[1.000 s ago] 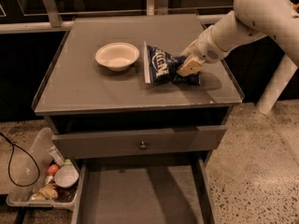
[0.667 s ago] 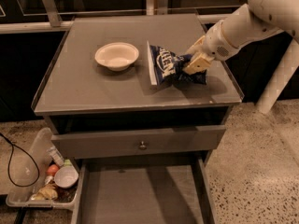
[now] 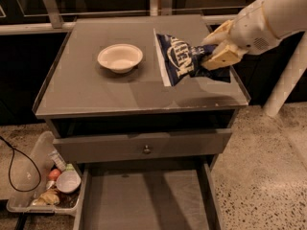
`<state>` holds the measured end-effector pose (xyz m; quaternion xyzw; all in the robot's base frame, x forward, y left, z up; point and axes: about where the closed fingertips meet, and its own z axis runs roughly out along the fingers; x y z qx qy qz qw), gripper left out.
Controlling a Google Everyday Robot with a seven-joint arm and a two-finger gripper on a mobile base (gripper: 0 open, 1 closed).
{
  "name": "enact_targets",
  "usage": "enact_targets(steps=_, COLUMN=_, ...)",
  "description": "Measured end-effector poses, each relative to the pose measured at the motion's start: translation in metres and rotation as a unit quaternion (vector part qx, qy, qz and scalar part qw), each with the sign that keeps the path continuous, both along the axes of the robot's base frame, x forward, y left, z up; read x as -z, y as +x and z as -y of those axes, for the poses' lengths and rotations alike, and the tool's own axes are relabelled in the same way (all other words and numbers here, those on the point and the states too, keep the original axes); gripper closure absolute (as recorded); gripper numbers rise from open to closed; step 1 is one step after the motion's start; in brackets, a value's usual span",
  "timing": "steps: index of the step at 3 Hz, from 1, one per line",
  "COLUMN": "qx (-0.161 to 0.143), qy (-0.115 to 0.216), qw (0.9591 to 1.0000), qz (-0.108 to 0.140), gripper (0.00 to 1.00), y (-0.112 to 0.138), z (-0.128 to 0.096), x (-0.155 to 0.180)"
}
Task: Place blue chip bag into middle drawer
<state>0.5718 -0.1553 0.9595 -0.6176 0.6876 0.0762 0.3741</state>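
The blue chip bag (image 3: 180, 59), dark navy foil with white lettering and a white left edge, hangs lifted above the right part of the cabinet top (image 3: 96, 92). My gripper (image 3: 213, 51), with cream fingers, comes in from the right and is shut on the bag's right end. The middle drawer (image 3: 144, 200) stands pulled out at the bottom, its flat grey floor bare, below and in front of the bag.
A cream round bowl (image 3: 120, 57) sits on the cabinet top left of the bag. A shut drawer front with a round knob (image 3: 147, 149) lies above the open drawer. A clear bin (image 3: 43, 186) of small items and a black cable (image 3: 19, 164) are on the floor at left.
The gripper has lifted the chip bag off the cabinet top and carried it up and slightly right; the bag now hangs in the air, tilted.
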Motion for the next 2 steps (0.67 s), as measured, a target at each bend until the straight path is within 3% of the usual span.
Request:
enact_targets(steps=1, qx=-0.013, qy=-0.007, qw=0.9995, qz=0.029, gripper=1.00, y=-0.044, z=0.007, x=-0.003)
enact_targets(steps=2, qx=-0.006, qy=-0.007, qw=0.9997, qz=0.024, gripper=1.00, y=-0.097, z=0.024, x=0.033)
